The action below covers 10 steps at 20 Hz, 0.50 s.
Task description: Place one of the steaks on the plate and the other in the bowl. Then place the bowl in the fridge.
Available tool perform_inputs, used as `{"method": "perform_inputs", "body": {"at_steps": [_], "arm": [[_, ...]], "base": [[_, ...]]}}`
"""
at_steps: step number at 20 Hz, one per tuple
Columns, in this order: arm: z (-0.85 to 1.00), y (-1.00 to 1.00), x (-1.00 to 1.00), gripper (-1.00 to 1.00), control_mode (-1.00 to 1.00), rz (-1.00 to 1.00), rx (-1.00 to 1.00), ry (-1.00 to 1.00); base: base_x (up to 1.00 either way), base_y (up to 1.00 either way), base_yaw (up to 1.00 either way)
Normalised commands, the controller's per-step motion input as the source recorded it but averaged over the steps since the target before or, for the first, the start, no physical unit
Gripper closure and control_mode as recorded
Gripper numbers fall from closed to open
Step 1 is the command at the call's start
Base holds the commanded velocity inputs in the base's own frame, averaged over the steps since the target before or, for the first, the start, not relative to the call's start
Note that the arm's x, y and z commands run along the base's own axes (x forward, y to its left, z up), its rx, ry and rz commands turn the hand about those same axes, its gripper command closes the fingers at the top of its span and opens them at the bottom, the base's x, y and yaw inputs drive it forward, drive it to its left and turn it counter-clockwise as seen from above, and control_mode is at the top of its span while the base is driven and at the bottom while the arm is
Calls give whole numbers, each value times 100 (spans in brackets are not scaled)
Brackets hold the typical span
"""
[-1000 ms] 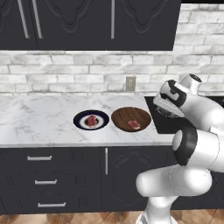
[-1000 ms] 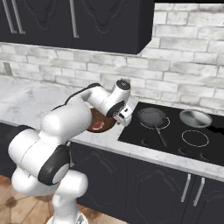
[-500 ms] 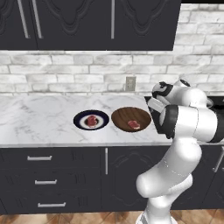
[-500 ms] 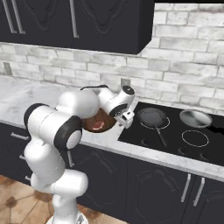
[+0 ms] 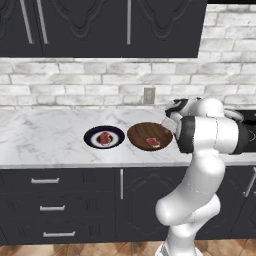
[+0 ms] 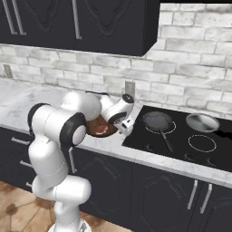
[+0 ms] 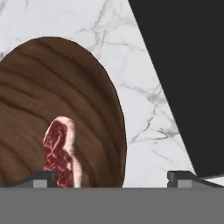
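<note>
Two steaks, one on plate [image 5: 104, 137], one in bowl [image 5: 142, 133] under wide-open, empty pincer [image 7: 111, 177]; marble surface [image 5: 45, 130], brick backsplash [image 5: 75, 85].

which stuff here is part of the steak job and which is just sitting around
Part of the job:
steak on the plate
plate
steak in the bowl
bowl
open gripper

Just sitting around:
pan
silver pan
stove
wall outlet
</note>
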Motion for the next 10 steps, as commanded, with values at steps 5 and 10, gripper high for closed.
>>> {"method": "perform_inputs", "body": {"at_steps": [5, 10], "arm": [[-20, 10, 44, -100, -100, -4, -1, 0], [-28, -1, 17, -100, -100, 1, 0, 0]], "base": [[0, 0, 0], [0, 0, 0]]}}
